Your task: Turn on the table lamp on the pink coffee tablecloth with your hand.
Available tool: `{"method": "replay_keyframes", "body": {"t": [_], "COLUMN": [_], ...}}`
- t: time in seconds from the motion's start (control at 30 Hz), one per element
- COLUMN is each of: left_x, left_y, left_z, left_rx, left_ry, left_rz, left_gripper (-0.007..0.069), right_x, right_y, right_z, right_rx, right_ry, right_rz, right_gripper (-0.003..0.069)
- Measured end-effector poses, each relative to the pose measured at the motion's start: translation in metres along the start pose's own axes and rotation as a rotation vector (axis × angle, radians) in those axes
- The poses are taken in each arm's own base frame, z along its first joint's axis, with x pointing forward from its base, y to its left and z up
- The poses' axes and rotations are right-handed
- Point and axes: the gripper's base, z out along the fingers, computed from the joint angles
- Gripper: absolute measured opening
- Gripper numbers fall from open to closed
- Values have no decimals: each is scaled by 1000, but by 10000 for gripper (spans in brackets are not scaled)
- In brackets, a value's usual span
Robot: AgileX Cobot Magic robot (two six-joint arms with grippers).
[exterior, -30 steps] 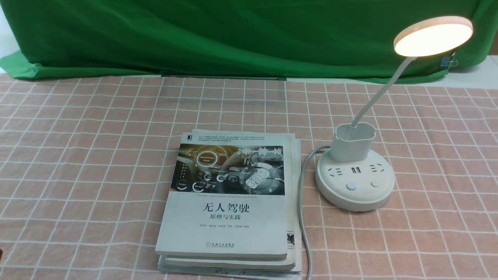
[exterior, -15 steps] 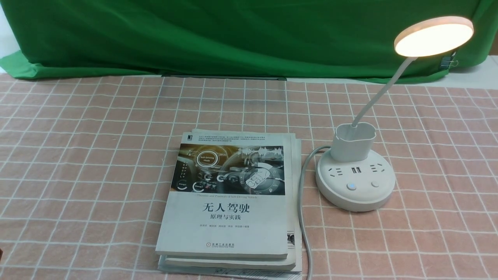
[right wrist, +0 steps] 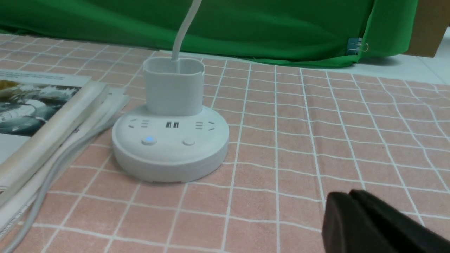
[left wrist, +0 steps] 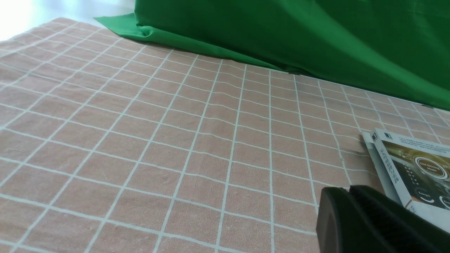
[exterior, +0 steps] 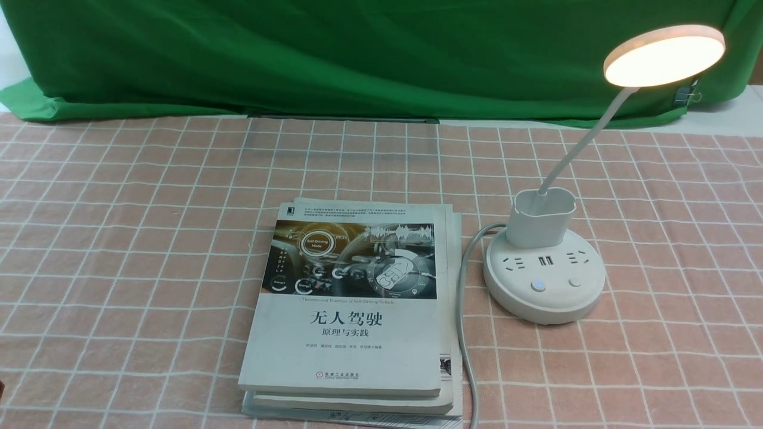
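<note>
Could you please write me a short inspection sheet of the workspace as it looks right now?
Surface: pink coffee tablecloth with a white grid, lying flat with slight wrinkles.
Job's things: table lamp stands right of the books; its disc head glows and one base button shows blue light.
Clutter: stack of books near the middle.
Grippers: left gripper and right gripper each show only as a dark tip low over the cloth, fingers together, holding nothing.
Cables: grey lamp cord runs along the books toward the near edge.
Surroundings: green backdrop cloth behind, with a binder clip.
</note>
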Motion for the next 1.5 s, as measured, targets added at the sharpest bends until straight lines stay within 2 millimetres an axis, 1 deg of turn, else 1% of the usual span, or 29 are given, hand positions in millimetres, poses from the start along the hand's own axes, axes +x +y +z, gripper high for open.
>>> {"method": "replay_keyframes", "body": {"t": [0.97, 1.2, 1.5], "left_x": [0, 0, 0], "left_y": [0, 0, 0], "left_z": [0, 0, 0], "left_rx": [0, 0, 0], "left_ry": [0, 0, 0], "left_rz": [-3, -2, -2], "left_gripper": [19, 19, 19], "right_x": [0, 0, 0], "right_y": [0, 0, 0], "right_z": [0, 0, 0], "right_rx": [0, 0, 0], "right_ry": [0, 0, 0], "right_rz": [2, 2, 2], "right_gripper": [139, 145, 173]}}
